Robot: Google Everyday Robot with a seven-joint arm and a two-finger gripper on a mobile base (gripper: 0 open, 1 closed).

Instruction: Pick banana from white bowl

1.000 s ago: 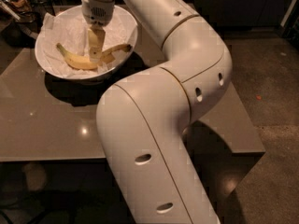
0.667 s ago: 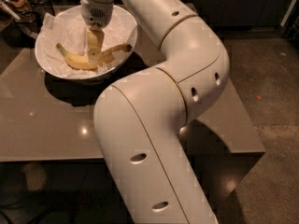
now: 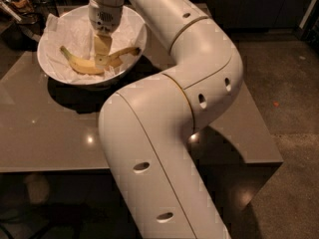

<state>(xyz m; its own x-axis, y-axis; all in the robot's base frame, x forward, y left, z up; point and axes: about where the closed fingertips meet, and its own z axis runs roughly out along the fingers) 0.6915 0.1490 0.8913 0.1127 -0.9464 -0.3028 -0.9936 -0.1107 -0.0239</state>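
The yellow banana [image 3: 79, 66] lies curved in the white bowl [image 3: 42, 54], on crumpled white paper, with its stem end pointing right towards the bowl's rim. The bowl stands on the far left part of a grey table [image 3: 50, 133]. My gripper [image 3: 101, 58] reaches straight down into the bowl from the white wrist above it. It is at the banana's middle and hides that part of the fruit. The banana rests low in the bowl and is not lifted.
My large white arm [image 3: 164, 133] bends across the middle of the view and covers much of the table's right half. Dark cluttered items [image 3: 22, 4] stand behind the bowl at the far left. Dark floor [image 3: 289, 83] lies to the right.
The lower arm links have shifted slightly. The gripper stays down at the banana's middle, and banana and bowl have not moved.
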